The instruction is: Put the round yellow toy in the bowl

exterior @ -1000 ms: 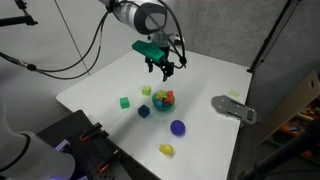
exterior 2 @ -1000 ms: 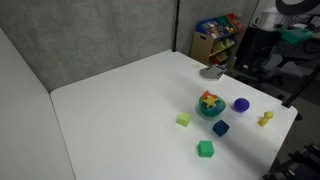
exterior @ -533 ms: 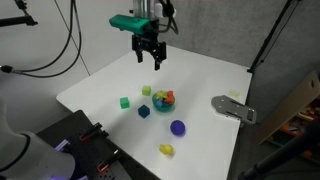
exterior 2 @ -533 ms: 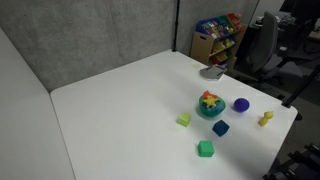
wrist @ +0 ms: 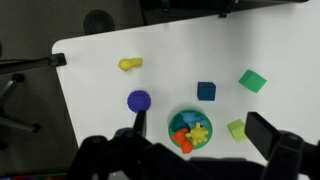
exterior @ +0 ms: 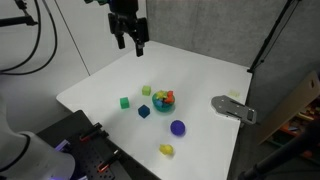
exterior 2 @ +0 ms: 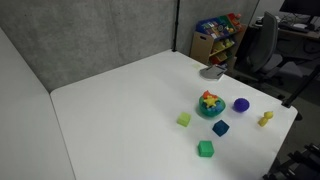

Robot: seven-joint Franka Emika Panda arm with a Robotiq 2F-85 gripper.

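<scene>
Claw [exterior: 131, 44] released and empty, high above the worktop [exterior: 200, 70]. Yellow toy [wrist: 197, 130] lies inside the bowl [wrist: 173, 124]. Purple ball [wrist: 139, 100] at its 10 o'clock.

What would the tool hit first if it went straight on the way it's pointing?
Probably the teal bowl, centred ahead of the open tool in the wrist view; depth is unclear, so it might meet the table beside it.
</scene>
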